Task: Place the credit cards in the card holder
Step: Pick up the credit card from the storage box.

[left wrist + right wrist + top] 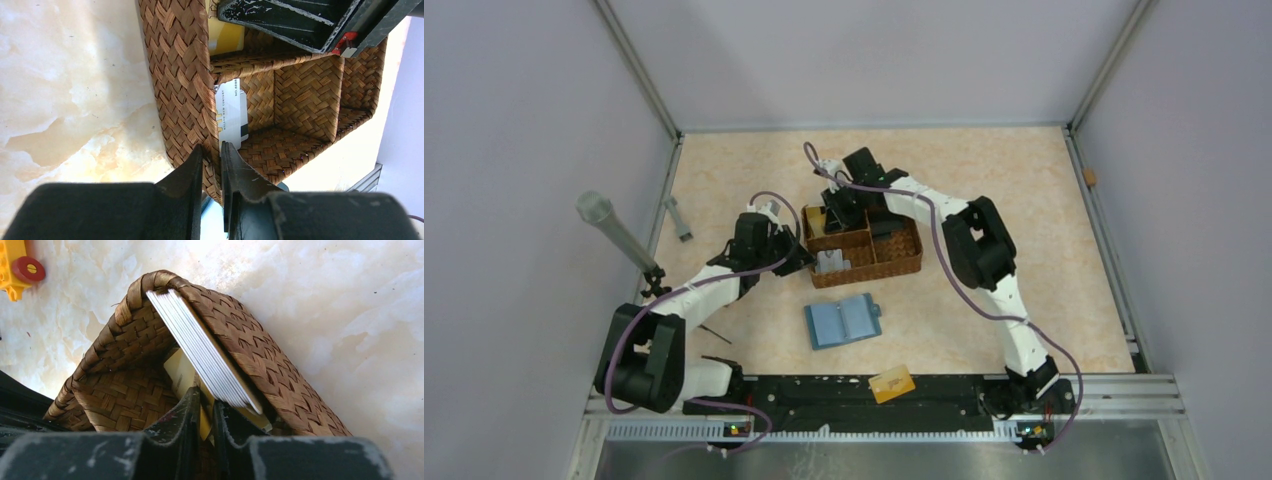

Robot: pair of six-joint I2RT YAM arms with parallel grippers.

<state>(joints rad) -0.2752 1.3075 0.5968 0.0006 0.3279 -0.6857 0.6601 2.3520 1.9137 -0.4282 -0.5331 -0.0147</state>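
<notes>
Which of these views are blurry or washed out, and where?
Left wrist: the left claw is out of focus up close, the wicker basket sharp, the table glary. Right wrist: the right claw, on a gold card, blurs, the white cards are crisp, the table washes out. Top external: even, soft light, no harsh glare.

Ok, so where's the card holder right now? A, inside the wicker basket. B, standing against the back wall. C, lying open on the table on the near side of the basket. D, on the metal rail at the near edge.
C: the card holder lies spread open on the table, apart from the wicker basket and nearer the arm bases.
</notes>
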